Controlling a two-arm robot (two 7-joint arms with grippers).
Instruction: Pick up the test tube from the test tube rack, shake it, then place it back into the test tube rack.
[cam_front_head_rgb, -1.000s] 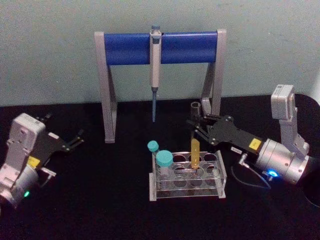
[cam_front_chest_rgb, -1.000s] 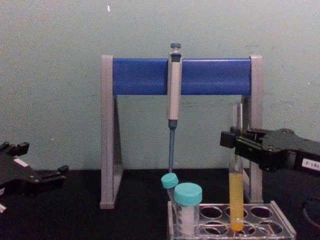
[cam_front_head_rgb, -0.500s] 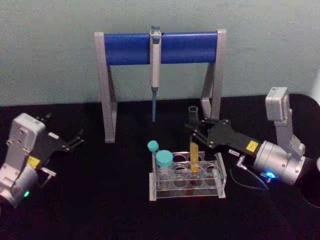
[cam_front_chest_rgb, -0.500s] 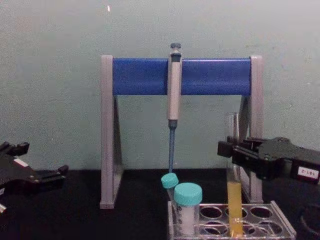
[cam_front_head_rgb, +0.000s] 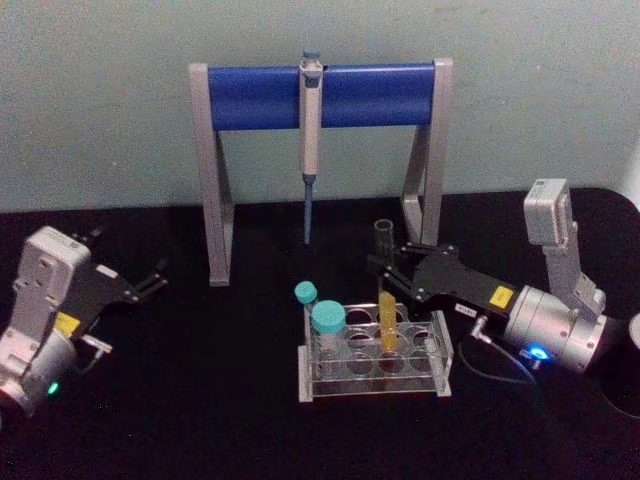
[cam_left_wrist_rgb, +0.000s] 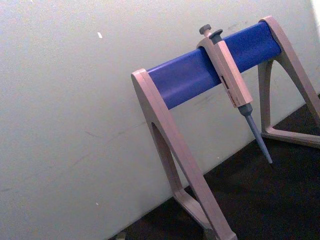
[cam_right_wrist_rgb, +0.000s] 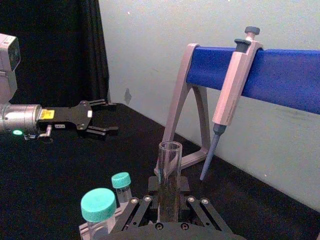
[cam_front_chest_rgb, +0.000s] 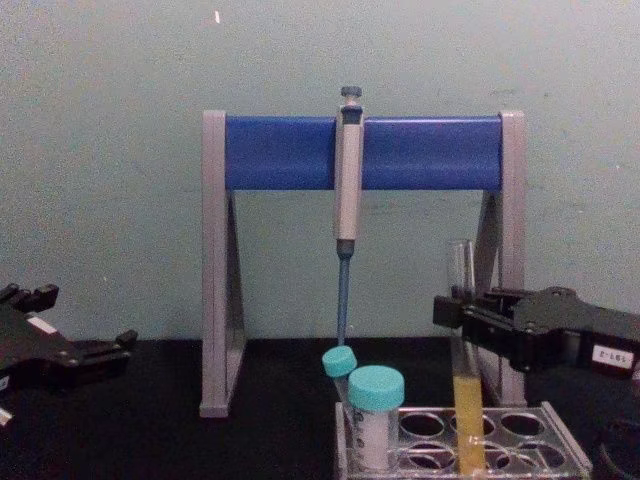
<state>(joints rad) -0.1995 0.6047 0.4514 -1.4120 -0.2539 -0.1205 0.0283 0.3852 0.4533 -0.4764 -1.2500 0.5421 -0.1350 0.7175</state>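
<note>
Test tube (cam_front_head_rgb: 387, 312) upright in test tube rack (cam_front_head_rgb: 372, 384) hole, right pincer (cam_front_head_rgb: 386, 268) seemingly pinching upper part; left pincer (cam_front_head_rgb: 152, 279) spread, parked.

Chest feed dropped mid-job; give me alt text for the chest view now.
The right gripper, in from the right, is shut on the upright test tube near its top, the yellow-filled lower end down in the test tube rack. Two teal-capped tubes stand at the rack's left, a pipette hangs on the stand behind, and the left gripper sits parked at left.

Right claw (cam_front_head_rgb: 388, 268) grips test tube (cam_front_head_rgb: 387, 318) — upright.
</note>
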